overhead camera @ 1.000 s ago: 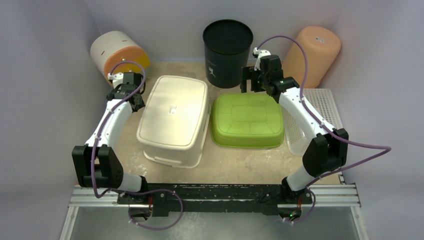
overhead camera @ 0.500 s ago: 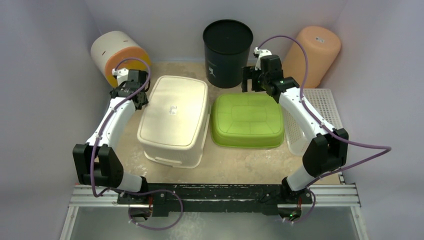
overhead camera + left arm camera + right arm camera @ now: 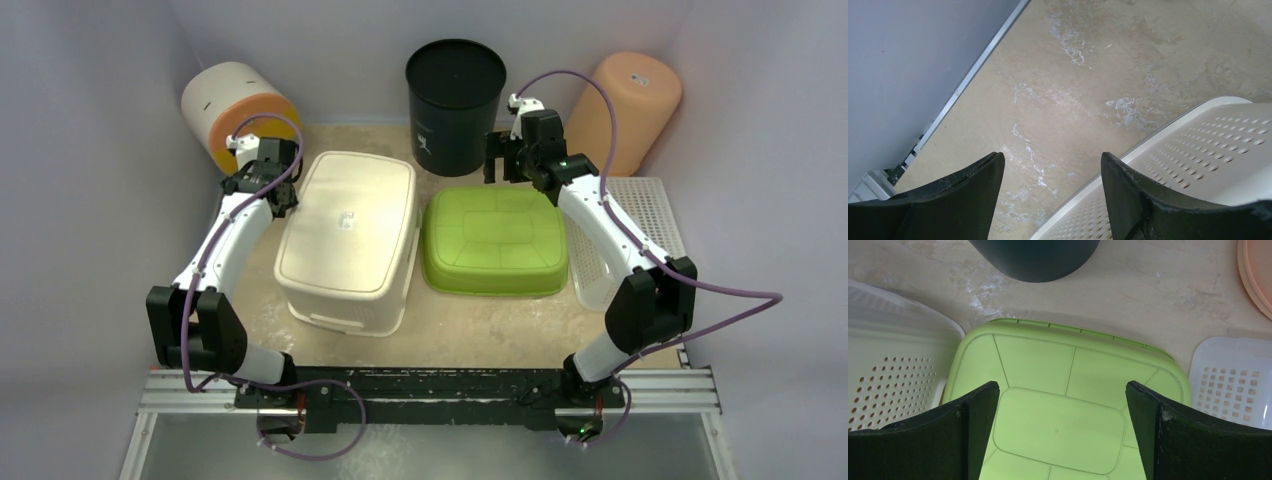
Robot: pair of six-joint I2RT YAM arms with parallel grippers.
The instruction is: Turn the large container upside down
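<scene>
Left gripper (image 3: 1050,157) has edged toward far-left corner of cream-beige rectangular plastic basket (image 3: 350,225), jaws wide, empty; basket sits base-up, looks done.

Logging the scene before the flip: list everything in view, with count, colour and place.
large container: 1, cream-beige, centre-left of the table, base up
tub: 1, lime green, just right of the large container, base up
bucket: 1, black, back centre, standing
round bin: 1, white and orange, back left corner, on its side
tall bin: 1, peach, back right corner, standing base up
perforated basket: 1, white, right edge, partly under the right arm
table: 1, tan, under everything
left gripper: 1, black, open, by the large container's far left corner
right gripper: 1, black, open, above the tub's far edge
</scene>
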